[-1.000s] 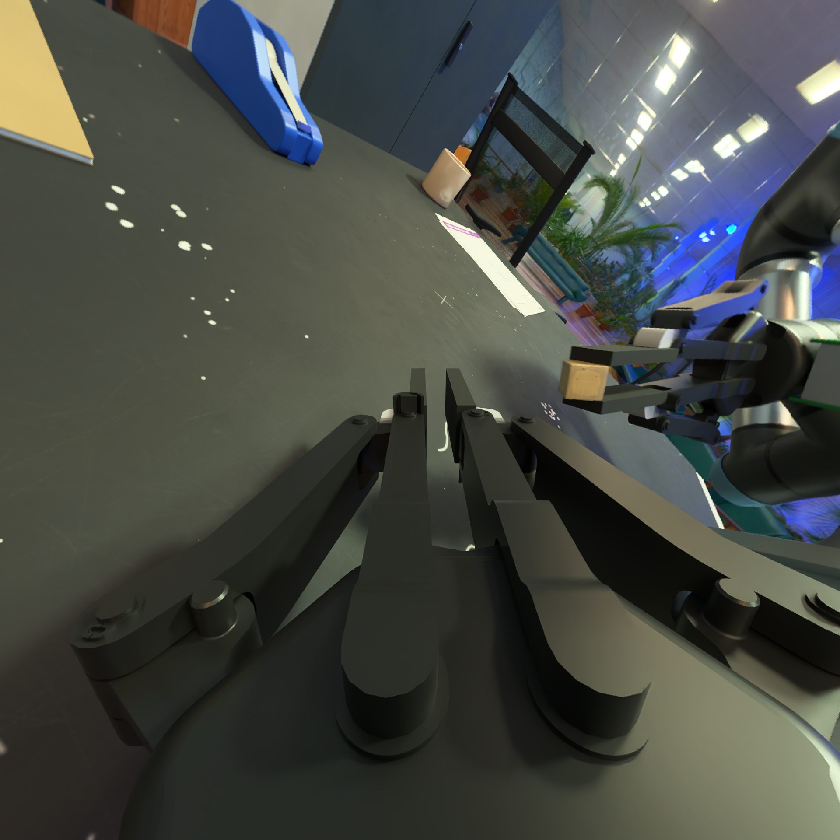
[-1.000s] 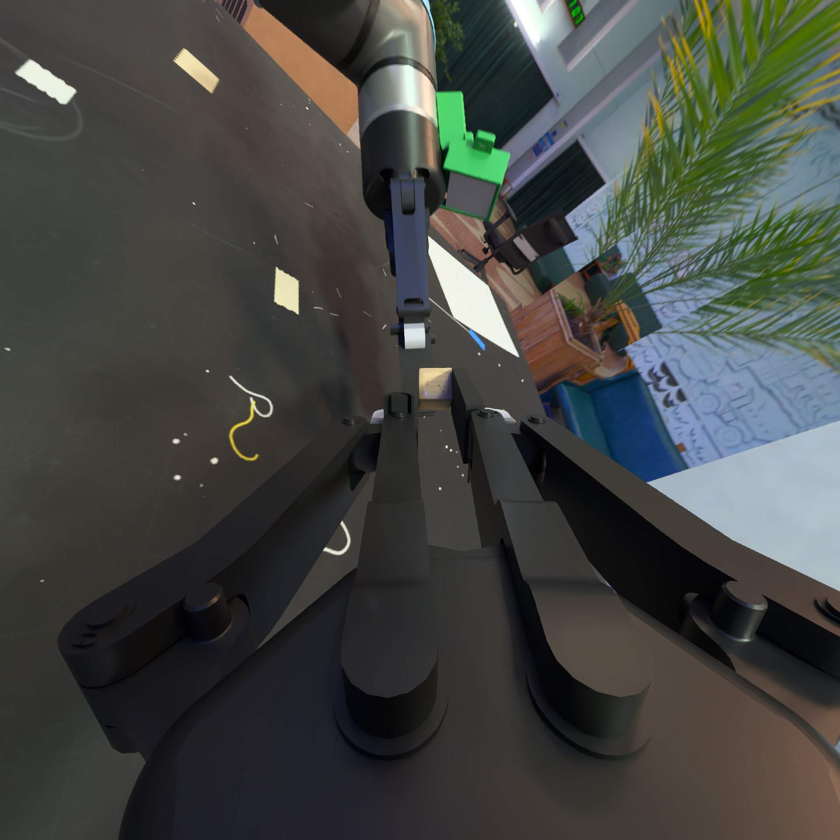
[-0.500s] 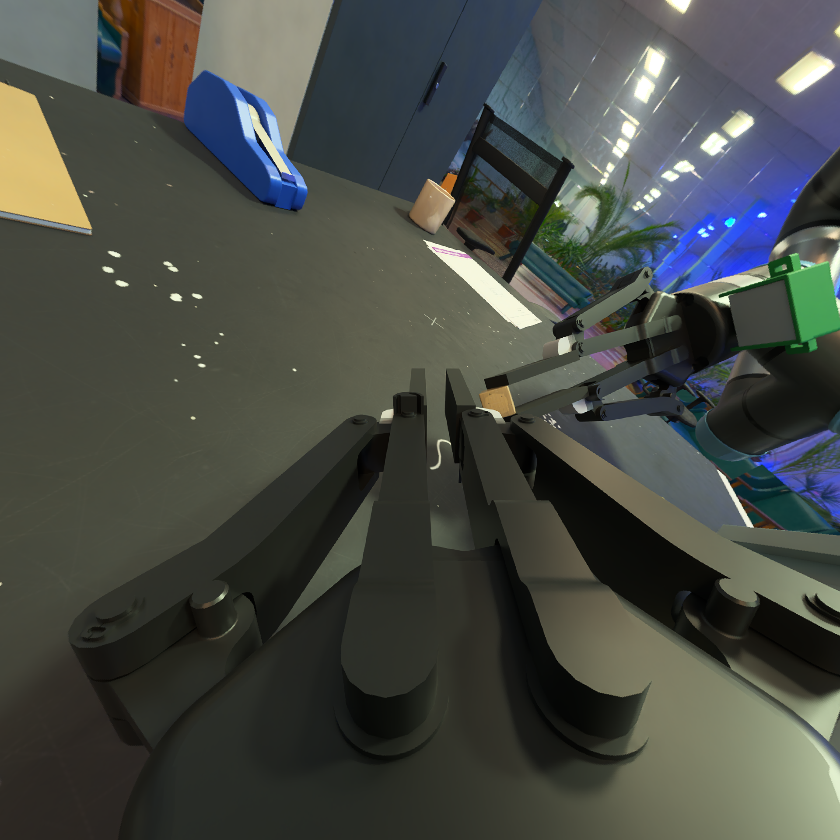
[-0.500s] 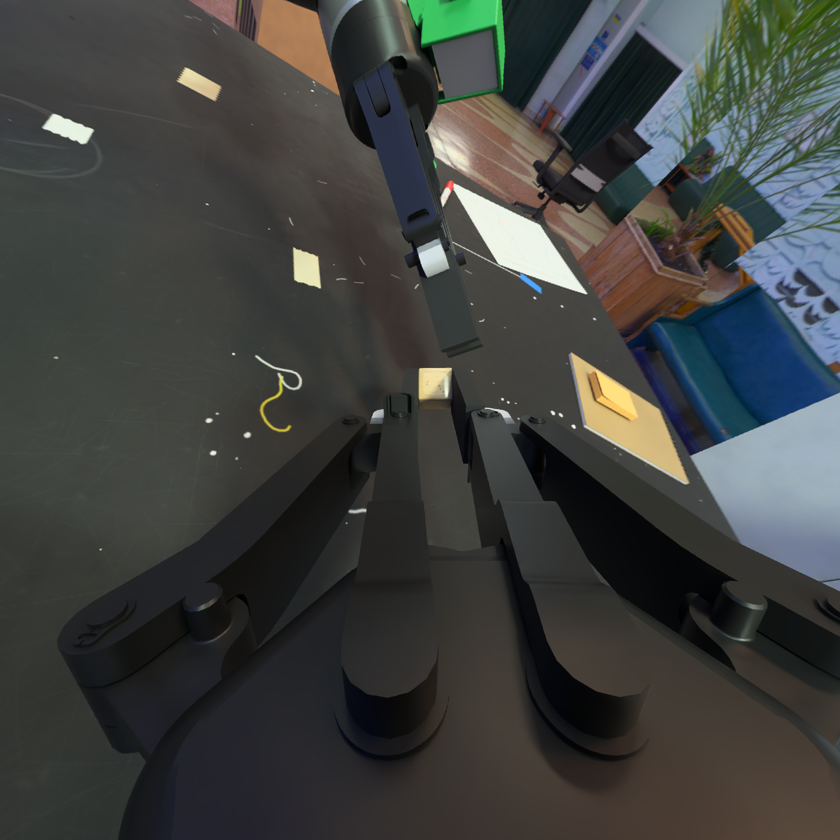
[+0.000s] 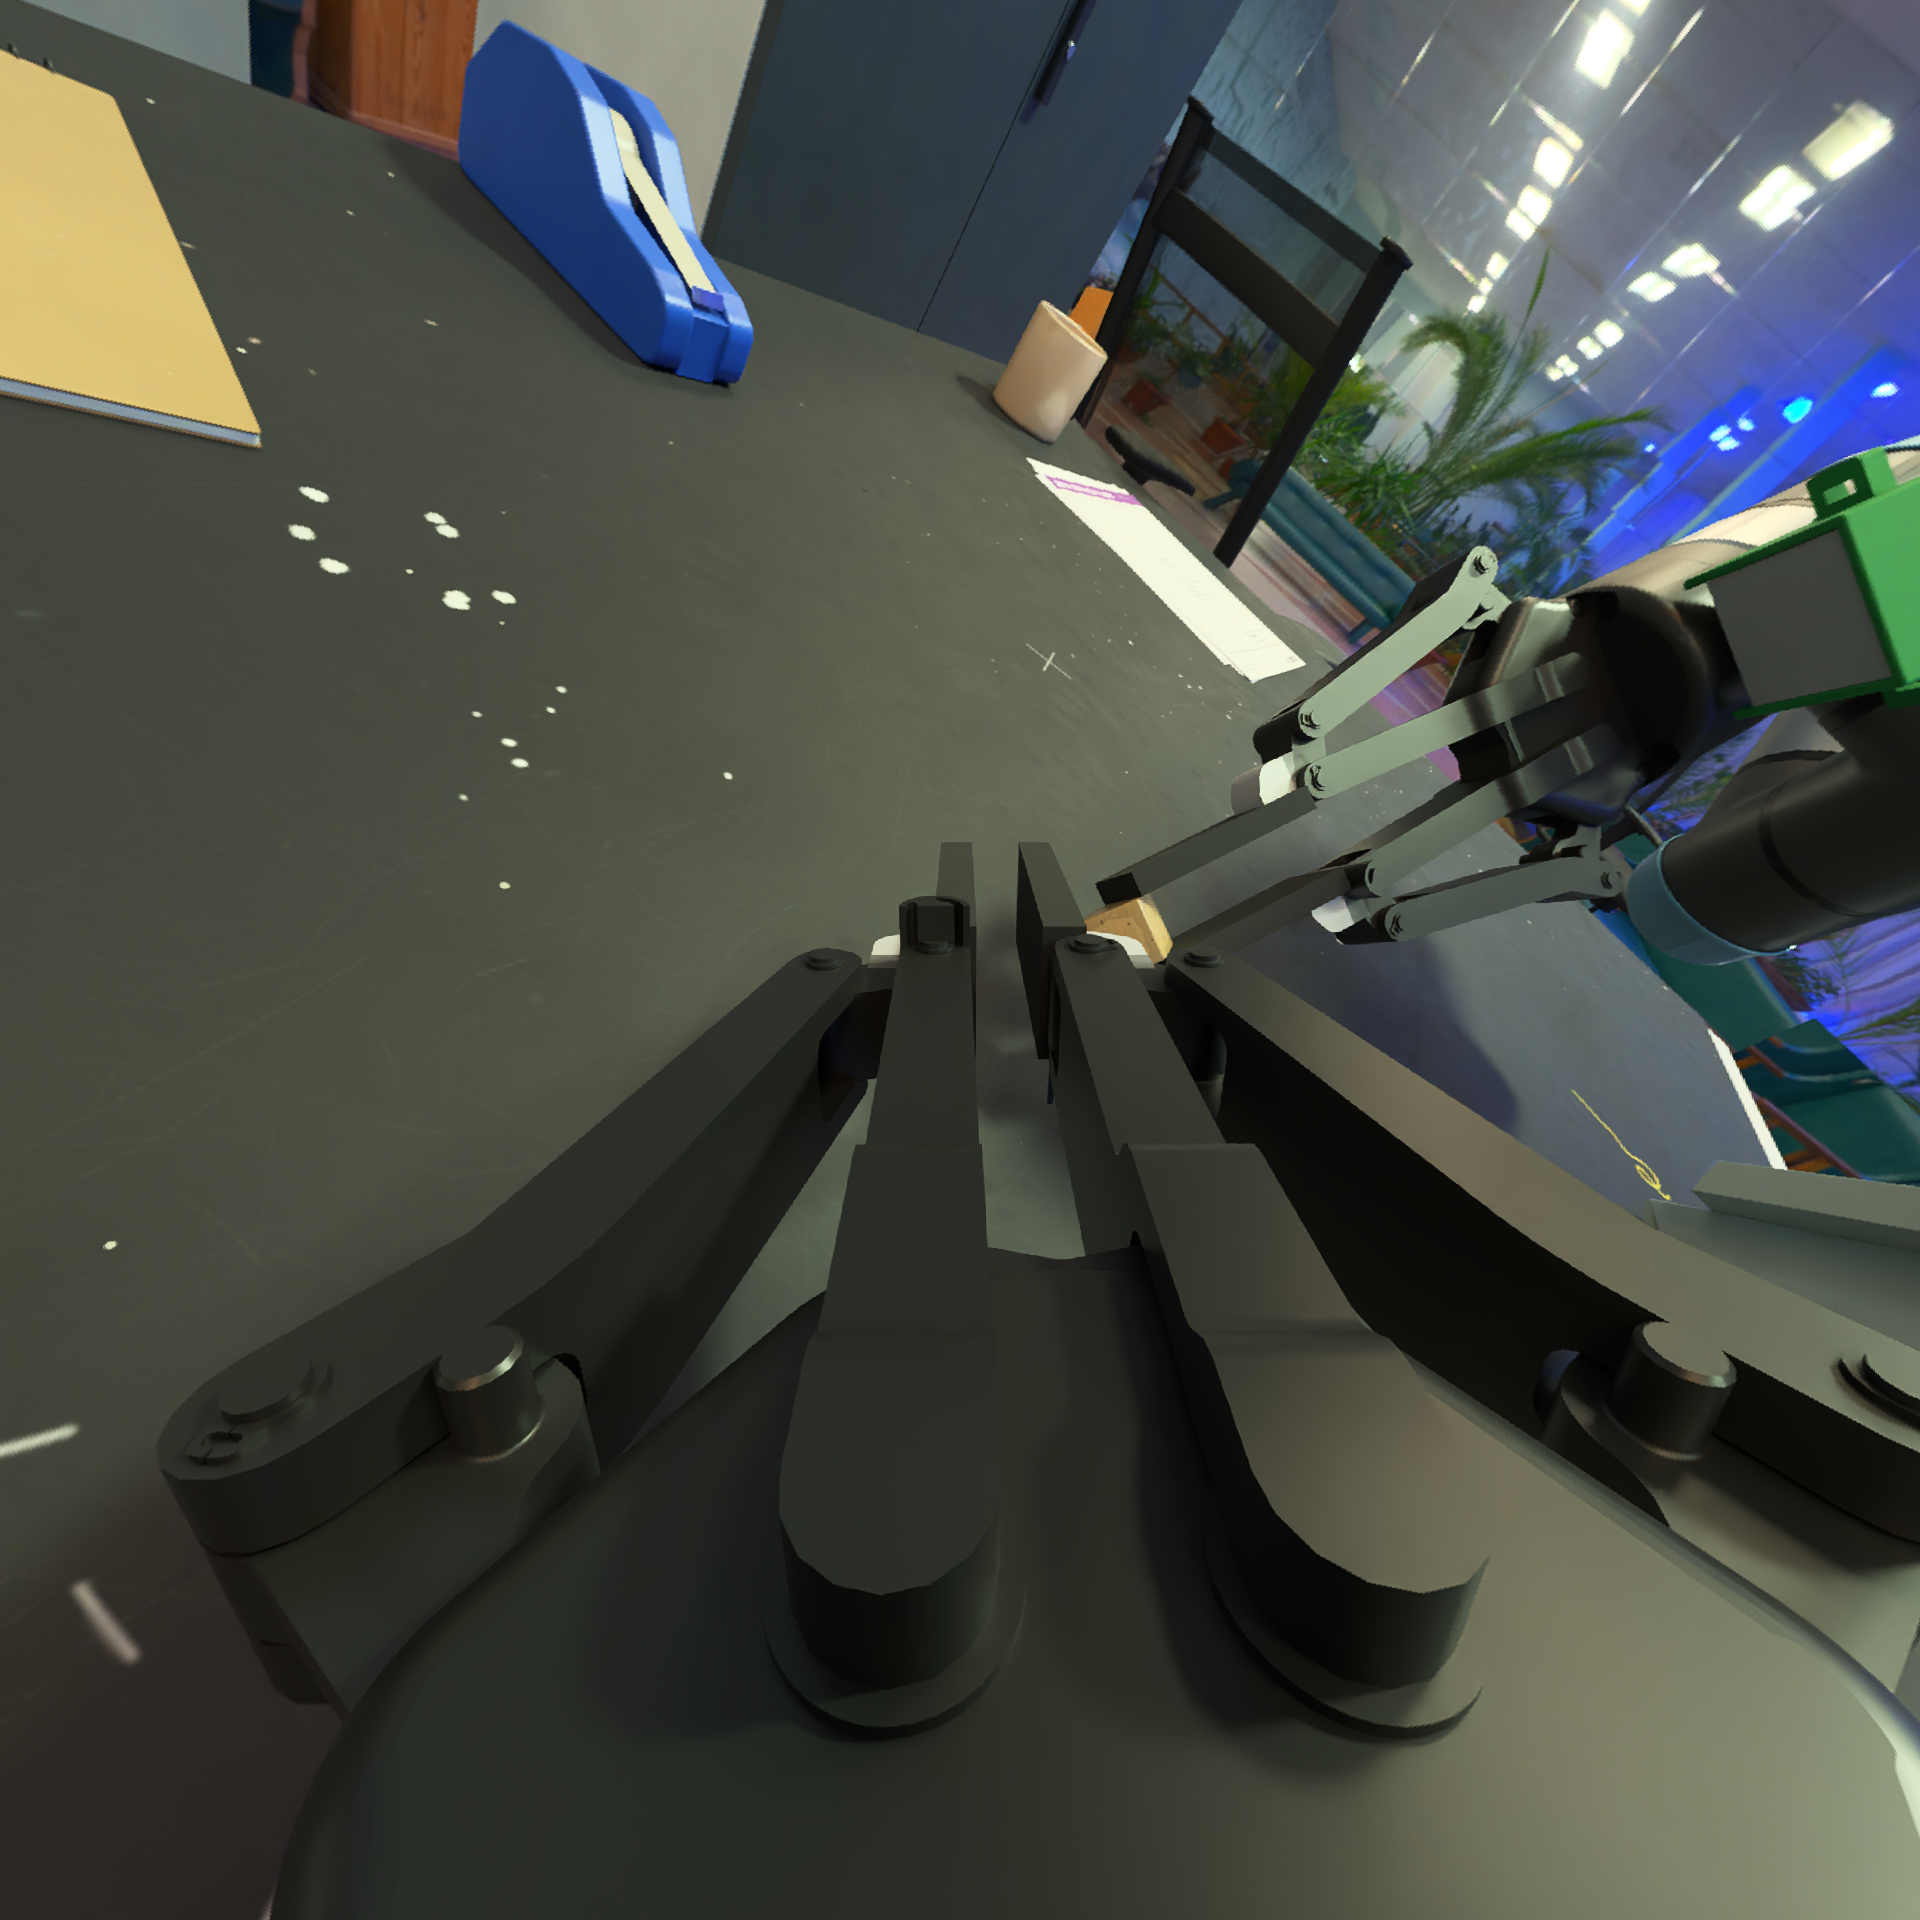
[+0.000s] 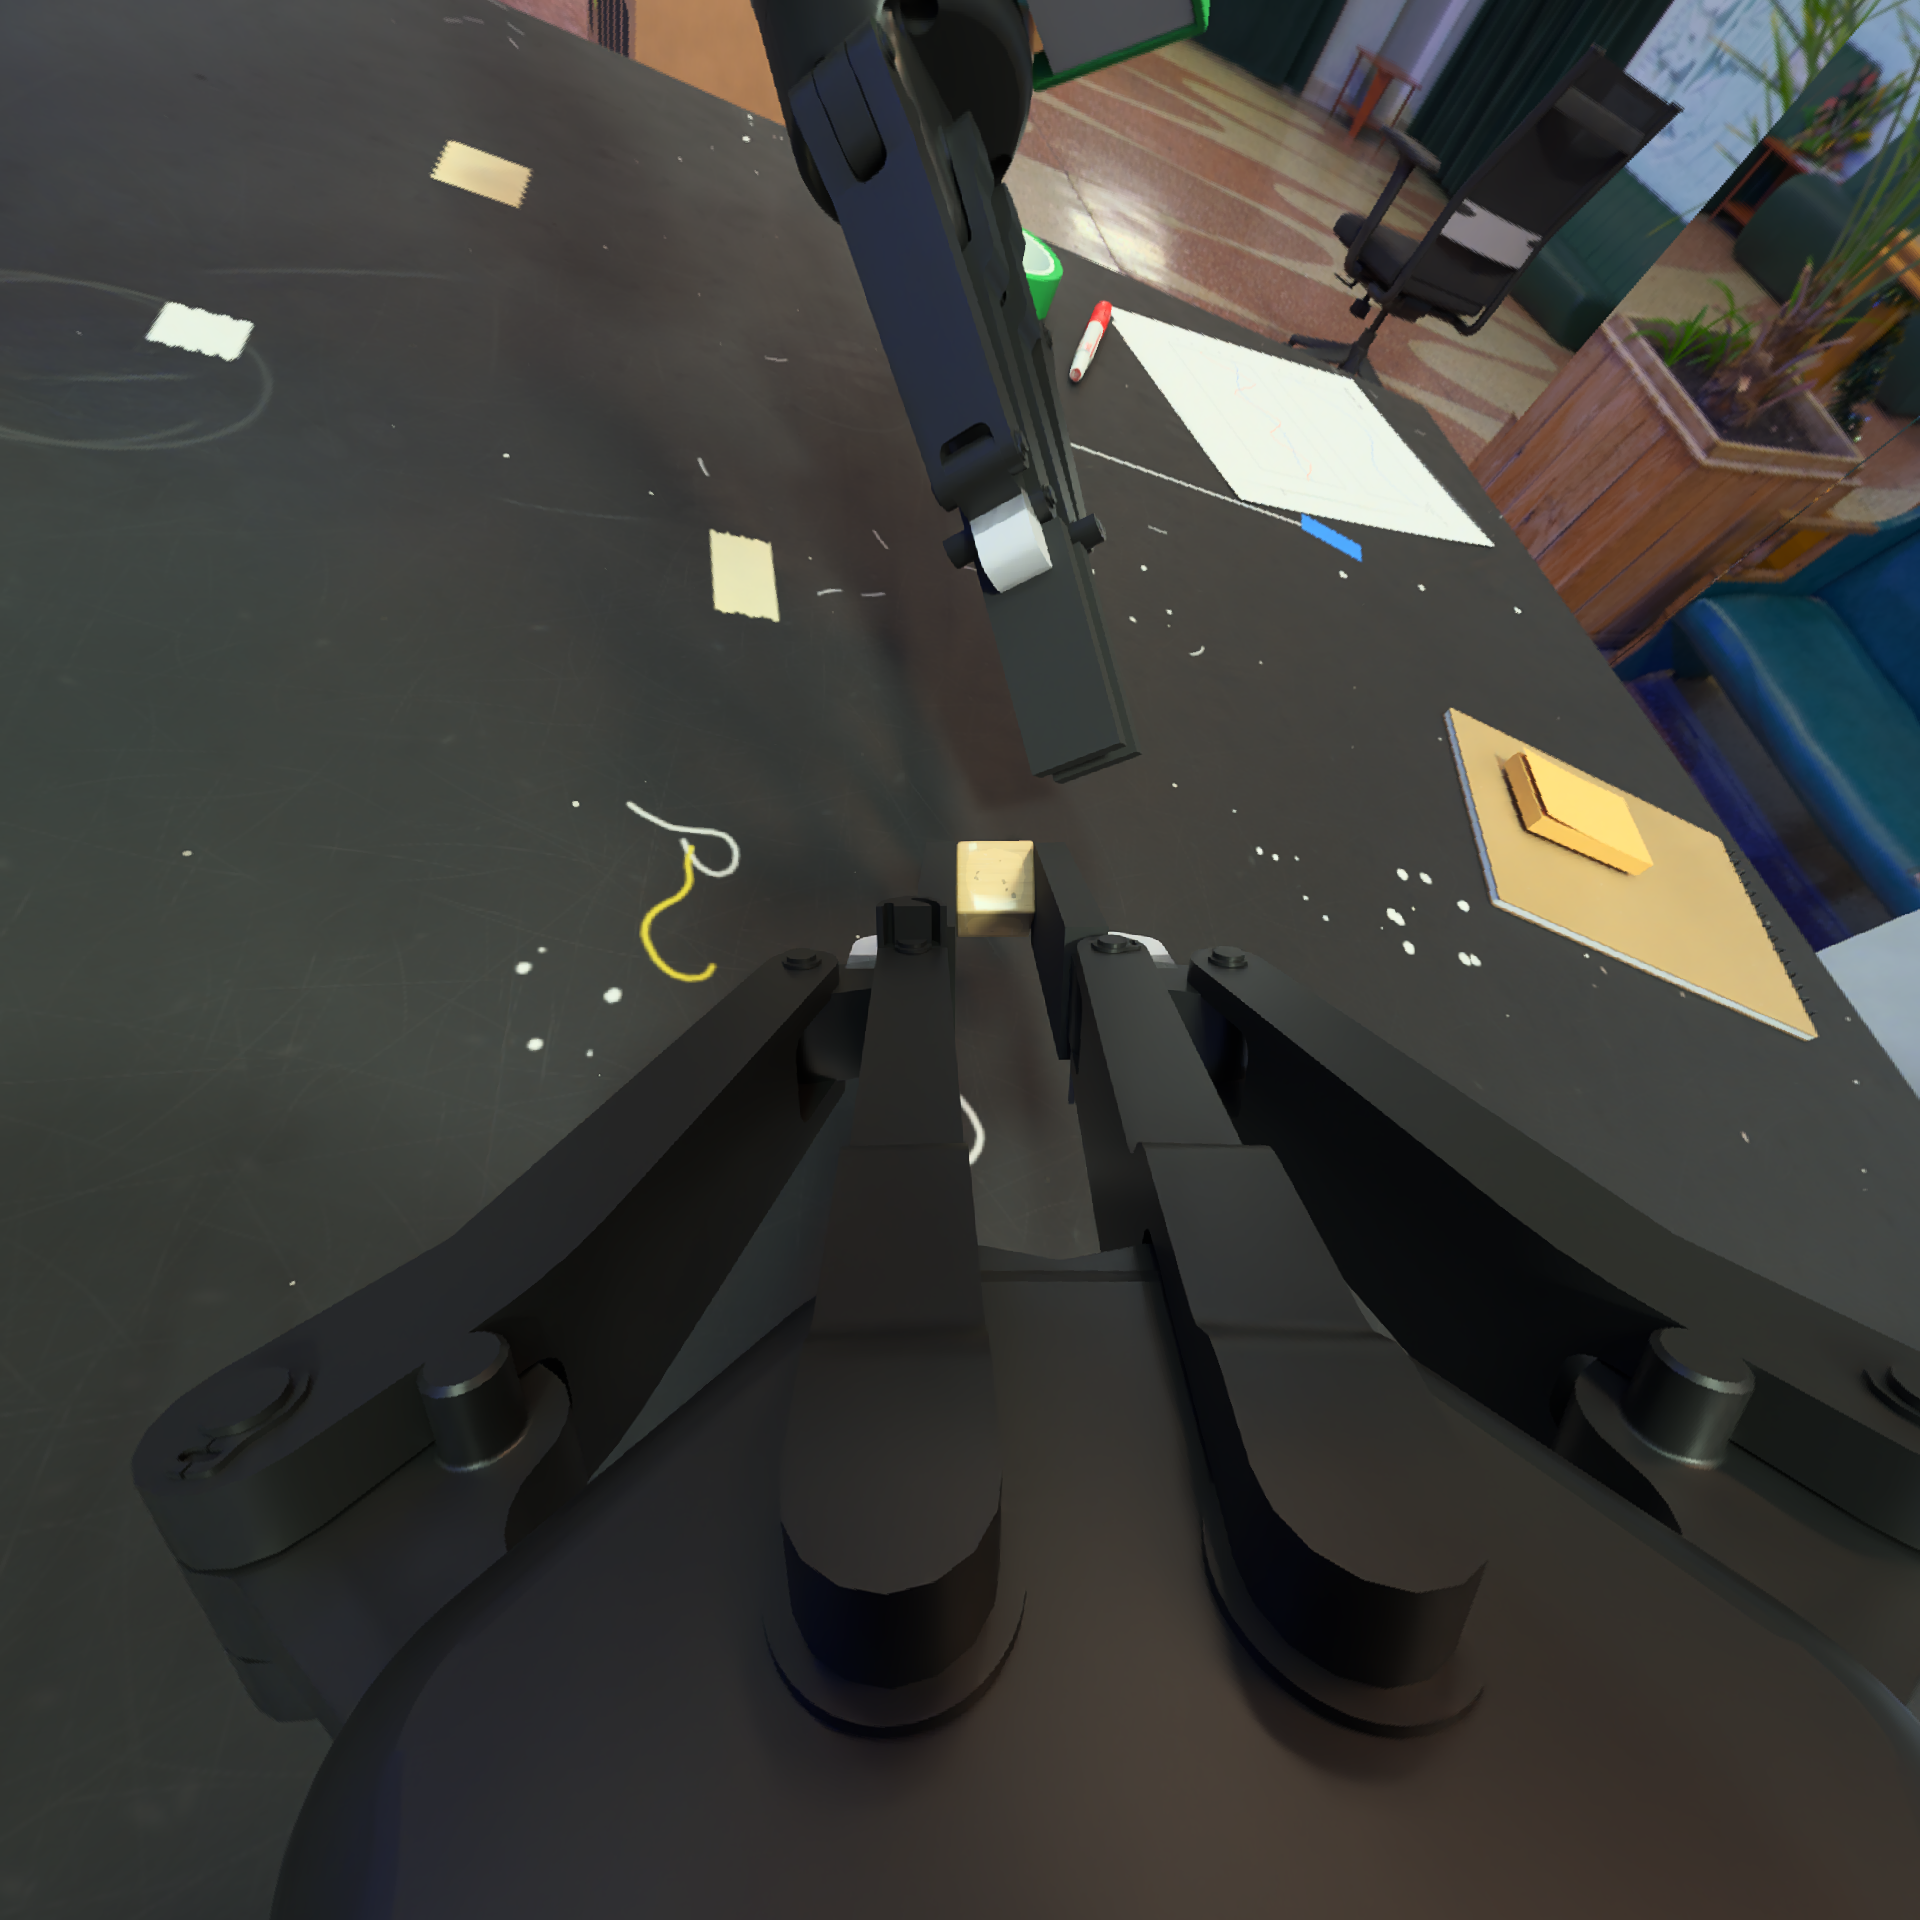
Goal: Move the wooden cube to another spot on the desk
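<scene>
**Carrying the cube in mid-air over the worktop**

Holding the one wooden cube (image 6: pixel 994 889) between its fingertips, the right gripper (image 6: pixel 995 883) has stayed in mid-air and moved in close to the left gripper (image 5: pixel 997 883), whose jaws sit narrow and empty. Counted: two grippers, one cube, one blue dispenser (image 5: pixel 603 208), one cup (image 5: pixel 1047 371).
</scene>
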Robot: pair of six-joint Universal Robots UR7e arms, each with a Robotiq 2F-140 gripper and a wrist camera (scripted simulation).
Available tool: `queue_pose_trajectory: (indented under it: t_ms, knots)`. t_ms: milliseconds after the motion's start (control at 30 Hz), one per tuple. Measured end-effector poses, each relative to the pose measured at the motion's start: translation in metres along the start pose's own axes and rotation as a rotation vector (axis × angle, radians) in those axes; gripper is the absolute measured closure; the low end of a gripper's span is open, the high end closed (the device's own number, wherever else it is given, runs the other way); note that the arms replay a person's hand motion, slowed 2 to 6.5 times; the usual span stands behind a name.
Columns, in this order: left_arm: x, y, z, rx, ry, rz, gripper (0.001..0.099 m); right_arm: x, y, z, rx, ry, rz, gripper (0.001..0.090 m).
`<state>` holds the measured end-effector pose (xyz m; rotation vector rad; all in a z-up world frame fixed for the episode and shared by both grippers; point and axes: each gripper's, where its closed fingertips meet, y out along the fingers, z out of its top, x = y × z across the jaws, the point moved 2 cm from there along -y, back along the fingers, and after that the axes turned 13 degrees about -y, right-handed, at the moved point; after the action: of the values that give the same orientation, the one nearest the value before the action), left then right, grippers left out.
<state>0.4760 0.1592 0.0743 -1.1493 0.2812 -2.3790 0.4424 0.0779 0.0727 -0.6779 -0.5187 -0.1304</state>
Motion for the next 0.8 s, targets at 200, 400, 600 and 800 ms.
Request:
queue_pose_trajectory:
  t_ms: [200, 400, 600, 800]
  knots:
    - [-0.001, 0.001, -0.004, -0.024, -0.004, 0.012, 0.0882, 0.001, 0.007, -0.004, -0.028, 0.014, 0.007, 0.0708]
    - [0.001, 0.003, -0.009, -0.073, 0.0, -0.003, 0.0883, 0.001, 0.012, -0.007, -0.045, 0.042, 0.021, 0.0708]
    - [0.0, 0.003, -0.01, -0.079, 0.026, 0.01, 0.0884, 0.002, 0.014, -0.01, -0.049, 0.081, 0.029, 0.0708]
    - [-0.001, 0.004, -0.013, -0.094, 0.036, 0.016, 0.0884, 0.001, 0.017, -0.015, -0.063, 0.106, 0.043, 0.0708]
